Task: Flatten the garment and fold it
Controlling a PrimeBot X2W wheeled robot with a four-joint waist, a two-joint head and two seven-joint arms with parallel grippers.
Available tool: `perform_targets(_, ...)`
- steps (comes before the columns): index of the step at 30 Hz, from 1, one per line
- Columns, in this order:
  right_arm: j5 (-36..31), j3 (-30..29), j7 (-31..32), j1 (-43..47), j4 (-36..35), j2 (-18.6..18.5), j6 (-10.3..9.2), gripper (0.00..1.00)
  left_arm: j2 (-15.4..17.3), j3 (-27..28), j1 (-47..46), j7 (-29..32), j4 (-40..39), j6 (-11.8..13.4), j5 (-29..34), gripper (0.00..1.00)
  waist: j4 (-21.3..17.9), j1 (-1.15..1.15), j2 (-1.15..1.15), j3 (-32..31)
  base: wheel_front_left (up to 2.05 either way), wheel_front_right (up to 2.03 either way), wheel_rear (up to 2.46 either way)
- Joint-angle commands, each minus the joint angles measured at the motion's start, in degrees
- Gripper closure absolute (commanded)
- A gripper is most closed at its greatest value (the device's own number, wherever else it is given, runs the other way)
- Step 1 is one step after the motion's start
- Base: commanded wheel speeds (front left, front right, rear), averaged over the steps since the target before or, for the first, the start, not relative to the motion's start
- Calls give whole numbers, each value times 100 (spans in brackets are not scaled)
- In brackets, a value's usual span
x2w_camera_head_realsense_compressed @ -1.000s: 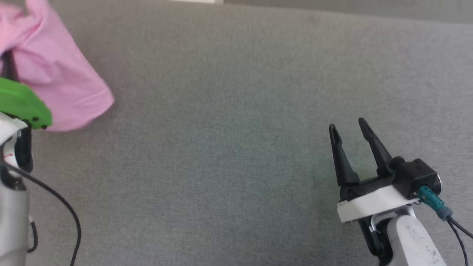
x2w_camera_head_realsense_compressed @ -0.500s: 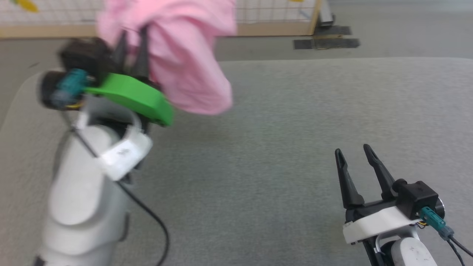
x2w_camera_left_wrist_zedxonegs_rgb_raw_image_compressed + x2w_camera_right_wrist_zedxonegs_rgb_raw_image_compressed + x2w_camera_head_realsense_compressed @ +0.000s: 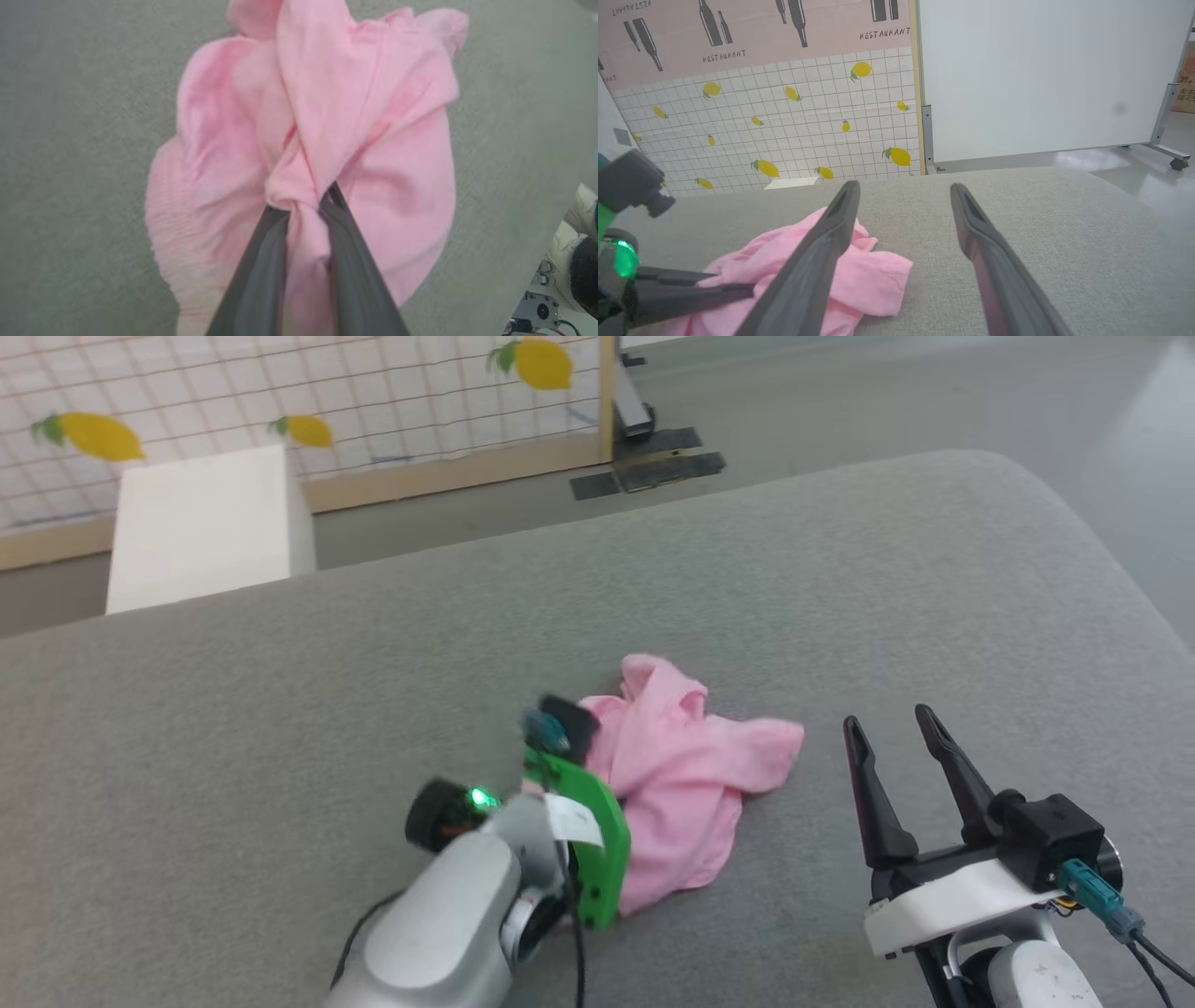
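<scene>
Head view, starting at your left: a white rectangular box (image 3: 201,523) stands beyond the far edge of the wide grey woven fabric surface (image 3: 280,709). Behind it is a white tiled wall panel printed with yellow lemons (image 3: 373,392).

Moving right, the pale left forearm comes up from the bottom edge. A bright green plastic bracket (image 3: 597,840) sits at its wrist, right against the light pink crumpled cotton garment (image 3: 681,784). You can read the grip best in the left wrist view. The left gripper (image 3: 304,201) has its two dark fingers clenched on a bunched fold of the pink cloth, which is squeezed tight between them. The rest of the garment lies in a rumpled heap on the grey surface, near its middle and between the two arms. A gathered, ribbed edge (image 3: 168,242) of the cloth shows at the left of that view.

Further right in the head view, the right gripper (image 3: 888,718) points up the picture with its fingers spread and nothing between them. It sits near the garment's right edge but apart from it. In the right wrist view you see bare grey fabric between those parted fingers, and the pink heap lies at the lower left. A plain white panel on a wheeled frame (image 3: 1041,79) stands past the far edge on the right.
</scene>
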Motion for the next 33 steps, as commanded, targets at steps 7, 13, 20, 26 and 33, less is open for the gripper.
perform_targets(7,70,32,28,88,14,4,-9,0,-77,-227,-46,594,663,-47,-112,0,-85,1,0,-4,0,0,0)
perform_targets(13,54,3,25,94,-16,4,-9,0,5,545,-200,-1970,-98,274,-56,0,421,1,0,-52,0,0,0)
perform_targets(20,-36,-29,99,132,-73,4,-9,0,388,1224,370,-3557,-830,475,-64,0,939,1,0,-118,0,0,0)
perform_targets(26,-132,-91,305,177,-77,4,-9,0,617,1769,1247,-3735,-1622,641,52,0,1274,1,0,-137,0,0,0)
perform_targets(33,-260,-382,880,195,77,4,-9,0,441,2506,2271,-3741,-2442,597,396,0,1553,1,0,-121,0,0,0)
